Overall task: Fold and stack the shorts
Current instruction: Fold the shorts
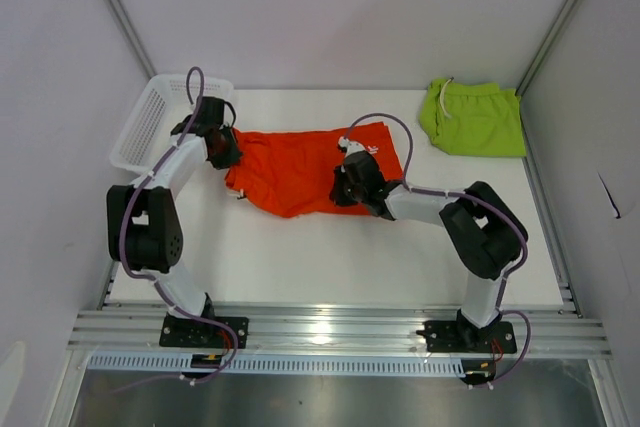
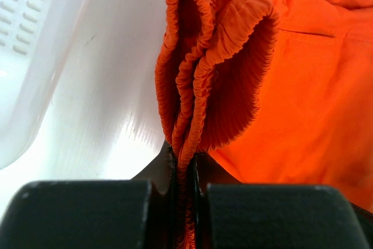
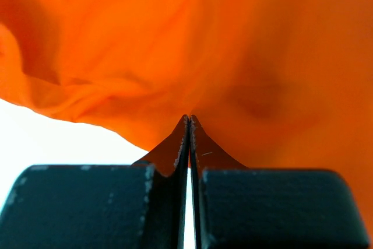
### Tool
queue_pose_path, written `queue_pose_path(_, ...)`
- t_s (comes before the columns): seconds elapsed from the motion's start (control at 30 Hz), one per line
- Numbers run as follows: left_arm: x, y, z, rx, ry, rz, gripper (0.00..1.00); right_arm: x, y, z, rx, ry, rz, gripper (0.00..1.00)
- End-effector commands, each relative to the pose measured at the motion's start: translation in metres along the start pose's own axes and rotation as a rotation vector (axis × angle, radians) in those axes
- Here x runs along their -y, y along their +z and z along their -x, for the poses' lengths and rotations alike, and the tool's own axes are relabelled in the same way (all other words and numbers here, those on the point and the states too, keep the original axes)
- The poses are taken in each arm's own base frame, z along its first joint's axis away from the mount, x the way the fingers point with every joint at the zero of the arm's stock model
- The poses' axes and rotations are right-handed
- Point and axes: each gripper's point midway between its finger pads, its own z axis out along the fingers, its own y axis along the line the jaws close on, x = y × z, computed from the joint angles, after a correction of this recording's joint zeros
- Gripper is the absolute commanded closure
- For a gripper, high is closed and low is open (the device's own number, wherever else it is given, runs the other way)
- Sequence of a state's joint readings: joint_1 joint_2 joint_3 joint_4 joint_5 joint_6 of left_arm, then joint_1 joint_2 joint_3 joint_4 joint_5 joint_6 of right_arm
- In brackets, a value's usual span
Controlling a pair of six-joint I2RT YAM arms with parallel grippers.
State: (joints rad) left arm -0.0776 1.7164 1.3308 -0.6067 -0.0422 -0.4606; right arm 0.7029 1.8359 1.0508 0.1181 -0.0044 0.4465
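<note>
The orange shorts [image 1: 300,169] lie spread across the middle back of the white table [image 1: 330,257]. My left gripper [image 1: 222,147] is shut on their bunched elastic waistband [image 2: 198,103] at the left end; the ruffled band runs down between the jaws [image 2: 185,164]. My right gripper [image 1: 348,185] sits on the shorts' near edge towards the right. Its jaws are shut, tips [image 3: 189,119] meeting at a thin fold of orange cloth [image 3: 233,39]. The lime green shorts [image 1: 475,119] lie folded at the far right corner, away from both grippers.
A white mesh basket [image 1: 150,122] stands at the far left corner, just beside my left gripper; its wall [image 2: 29,56] fills the left of the left wrist view. Grey walls enclose the table on three sides.
</note>
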Motion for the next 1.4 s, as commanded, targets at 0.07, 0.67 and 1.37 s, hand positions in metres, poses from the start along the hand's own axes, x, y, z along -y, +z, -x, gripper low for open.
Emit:
queue_pose_path(0.07, 0.008, -0.016, 0.007, -0.009, 0.024, -0.033, 1.00, -0.033, 0.020, 0.005, 0.025, -0.061, 0.073, 1.00)
queue_pose_path(0.67, 0.028, -0.083, 0.009, 0.037, 0.089, -0.056, 1.00, -0.079, 0.035, -0.080, -0.043, -0.071, 0.038, 1.00)
queue_pose_path(1.37, 0.043, -0.144, -0.035, 0.055, 0.245, -0.137, 1.00, -0.194, 0.039, -0.104, -0.171, 0.256, 0.460, 1.00)
